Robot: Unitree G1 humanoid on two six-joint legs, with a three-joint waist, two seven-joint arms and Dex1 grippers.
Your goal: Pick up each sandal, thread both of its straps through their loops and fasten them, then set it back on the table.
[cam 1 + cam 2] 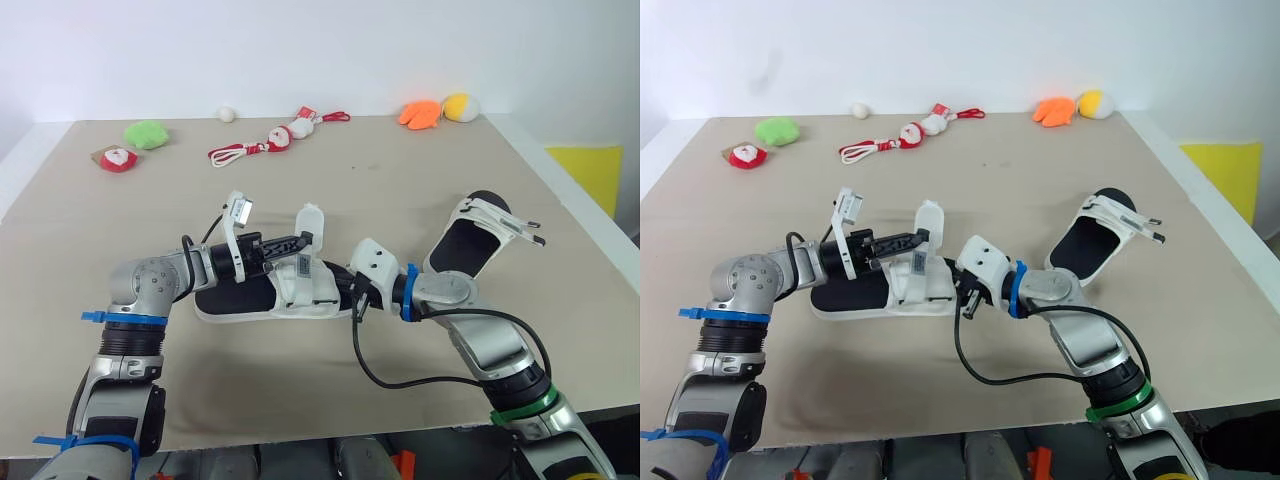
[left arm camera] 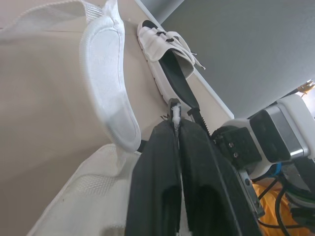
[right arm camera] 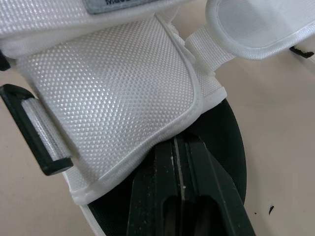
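A white sandal with a black footbed lies flat on the tan table, between my two grippers. Its front strap stands upright and unfastened. My left gripper reaches in from the left at that strap's base. Its fingers are shut, with the strap standing free beside the tips. My right gripper comes in from the right, shut. Its tips are tucked under the sandal's white mesh flap, over the footbed. The second sandal lies to the right, straps loose.
Small plush toys line the far edge: green, red and white, a corded pair, orange, yellow. A black cable loops on the table under my right arm. A yellow object sits beyond the right edge.
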